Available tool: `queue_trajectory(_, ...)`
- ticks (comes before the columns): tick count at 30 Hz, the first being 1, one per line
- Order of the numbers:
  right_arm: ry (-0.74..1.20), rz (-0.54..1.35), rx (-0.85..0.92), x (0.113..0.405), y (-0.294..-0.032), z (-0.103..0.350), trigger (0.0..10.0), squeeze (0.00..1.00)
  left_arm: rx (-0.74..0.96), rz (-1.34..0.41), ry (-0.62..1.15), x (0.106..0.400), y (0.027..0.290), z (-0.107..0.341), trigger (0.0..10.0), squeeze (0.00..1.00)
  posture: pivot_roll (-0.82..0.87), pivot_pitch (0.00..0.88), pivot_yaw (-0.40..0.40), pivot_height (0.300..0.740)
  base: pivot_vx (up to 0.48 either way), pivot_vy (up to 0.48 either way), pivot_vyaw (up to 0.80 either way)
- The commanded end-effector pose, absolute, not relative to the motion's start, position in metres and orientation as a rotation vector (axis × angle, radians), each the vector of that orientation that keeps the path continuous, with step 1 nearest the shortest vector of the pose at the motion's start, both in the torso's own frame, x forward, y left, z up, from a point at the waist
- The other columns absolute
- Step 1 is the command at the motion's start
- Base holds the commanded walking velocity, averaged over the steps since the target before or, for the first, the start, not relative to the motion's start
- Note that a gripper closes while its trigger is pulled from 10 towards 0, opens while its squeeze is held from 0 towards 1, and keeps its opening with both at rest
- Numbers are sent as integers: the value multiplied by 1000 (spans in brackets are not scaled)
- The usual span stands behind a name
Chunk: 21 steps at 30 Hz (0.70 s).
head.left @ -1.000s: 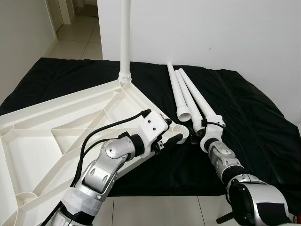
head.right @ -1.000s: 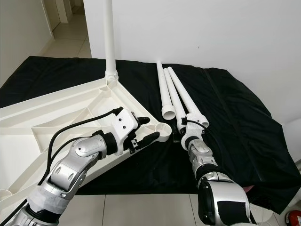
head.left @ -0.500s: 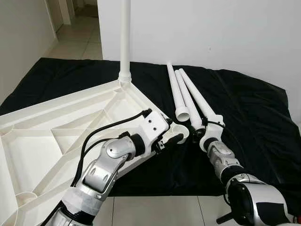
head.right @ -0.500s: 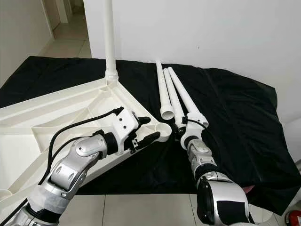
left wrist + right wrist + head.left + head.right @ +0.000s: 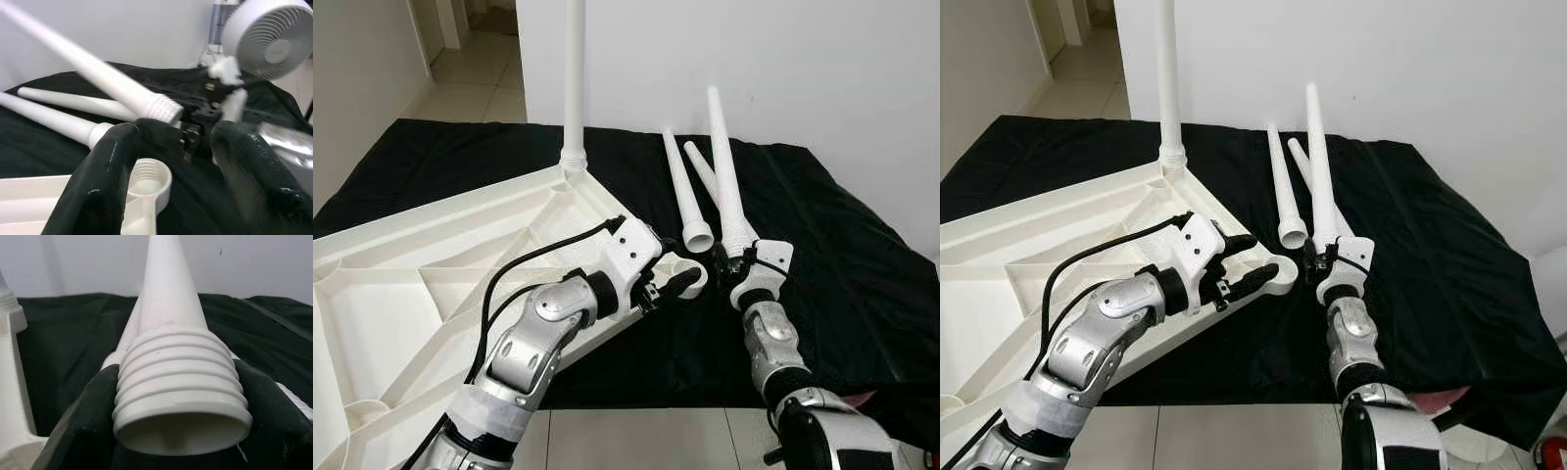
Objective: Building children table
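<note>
Lying upside down across the left half of a black cloth (image 5: pixel 842 245) spread over a table, the white tabletop (image 5: pixel 440 284) shows its ribbed underside, and one fitted leg (image 5: pixel 573 78) is seen standing upright in the corner socket nearest the far edge of the cloth. Two spare legs (image 5: pixel 680 191) are laid side by side on the cloth toward its far edge. A third leg, the raised leg (image 5: pixel 724 176), is clamped at its threaded end by the right claw (image 5: pixel 736 266) and tilted steeply upward. The empty socket (image 5: pixel 683 272) at the tabletop's near corner is below the left claw (image 5: pixel 677 284), whose fingers (image 5: pixel 105 181) are held apart. For a clean start, the threaded end should be brought squarely over that socket, the leg kept upright, and the corner steadied while the thread is turned in.
</note>
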State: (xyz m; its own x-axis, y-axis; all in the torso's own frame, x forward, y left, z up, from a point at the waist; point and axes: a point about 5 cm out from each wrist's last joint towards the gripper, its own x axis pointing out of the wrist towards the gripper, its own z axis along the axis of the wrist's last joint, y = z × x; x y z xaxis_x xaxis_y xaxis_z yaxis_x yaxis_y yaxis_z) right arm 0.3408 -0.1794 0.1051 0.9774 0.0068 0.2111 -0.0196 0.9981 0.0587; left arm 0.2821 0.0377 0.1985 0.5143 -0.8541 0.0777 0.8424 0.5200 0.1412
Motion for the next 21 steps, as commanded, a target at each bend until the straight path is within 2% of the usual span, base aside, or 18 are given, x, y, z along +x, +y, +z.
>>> queue_trajectory(1,-284,26,40,341,-177,116,10000,0,46,-1079,-136,282,34,202,10000,20,0,0,-67,740,0,0,0)
queue_trajectory(2,-284,26,40,341,-177,116,10000,0,46,-1079,-136,282,34,202,10000,20,0,0,-67,740,0,0,0)
queue_trajectory(3,-312,41,17,341,-174,120,10000,0,-7,-1082,-137,284,33,205,10000,1000,0,0,-67,740,0,0,0)
queue_trajectory(7,-344,45,4,340,-171,125,10000,0,-65,-1086,-136,287,31,210,10000,1000,-2,0,-62,740,0,0,0)
queue_trajectory(9,-420,62,-13,339,-166,138,10000,0,-131,-1088,-120,294,28,219,10000,1000,-3,0,-62,740,0,0,0)
queue_trajectory(14,-487,90,-37,339,-160,152,10000,0,-144,-1081,-86,303,25,224,10000,1000,-12,0,-55,740,0,0,0)
queue_trajectory(15,-519,102,-46,339,-157,158,10000,0,-163,-1064,-52,308,23,225,10000,0,-14,0,-51,740,0,0,0)
queue_trajectory(21,-613,147,-77,336,-143,177,10000,0,-232,-976,83,329,20,228,10000,0,-16,0,-43,740,0,0,0)
